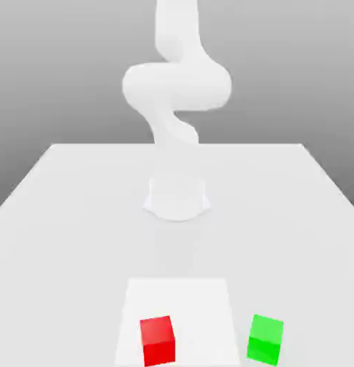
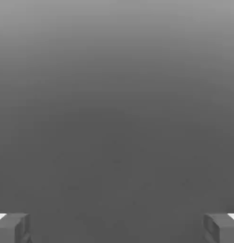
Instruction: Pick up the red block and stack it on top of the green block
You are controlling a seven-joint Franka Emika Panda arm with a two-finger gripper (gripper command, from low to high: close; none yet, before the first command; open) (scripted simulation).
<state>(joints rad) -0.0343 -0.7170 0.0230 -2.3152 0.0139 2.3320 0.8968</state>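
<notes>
Nothing is held; the gripper (image 2: 117, 228) has its fingers (image 2: 12, 227) spread wide with only bare grey between them. The red block (image 1: 158, 339) sits on the worktop (image 1: 65, 215), just beside the green block (image 1: 266, 338), apart from it (on its exterior-view left). For the reach step, the fingers should be centred over the red block, squared to its flat faces, lowered straight, and the green block left undisturbed.

Red block (image 1: 158, 340) and green block (image 1: 266, 338) sit apart on the table, green toward the exterior view's right
</notes>
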